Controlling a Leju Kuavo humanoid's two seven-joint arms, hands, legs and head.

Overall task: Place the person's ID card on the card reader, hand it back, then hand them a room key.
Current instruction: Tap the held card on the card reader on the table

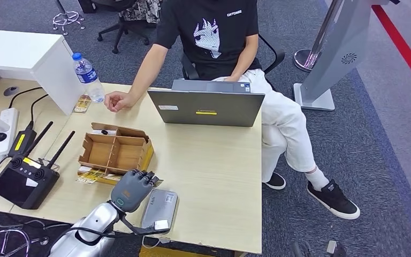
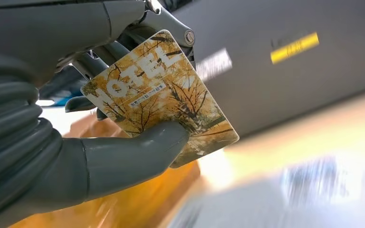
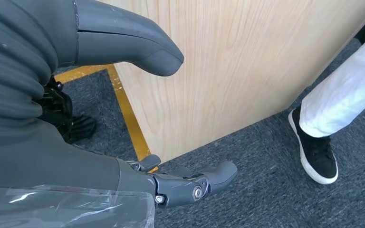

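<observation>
At near table edge, left hand [image 1: 132,188] pinches room key [image 2: 160,97], hotel-print card, between thumb and fingers, beside grey card reader [image 1: 159,210]. Judgement: last step in hand, key picked. Next move calls for reach across table [image 1: 214,160] toward person's hand [image 1: 116,100] by laptop [image 1: 206,108]. Right hand [image 3: 123,118] hangs beside table, released, holding nothing. Cardboard tray [image 1: 115,150], water bottle [image 1: 88,76], remote [image 1: 24,179] on wood top; grey carpet around.

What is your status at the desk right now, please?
Left hand holds hotel card. Right hand open, beside desk. Laptop between card and person.
</observation>
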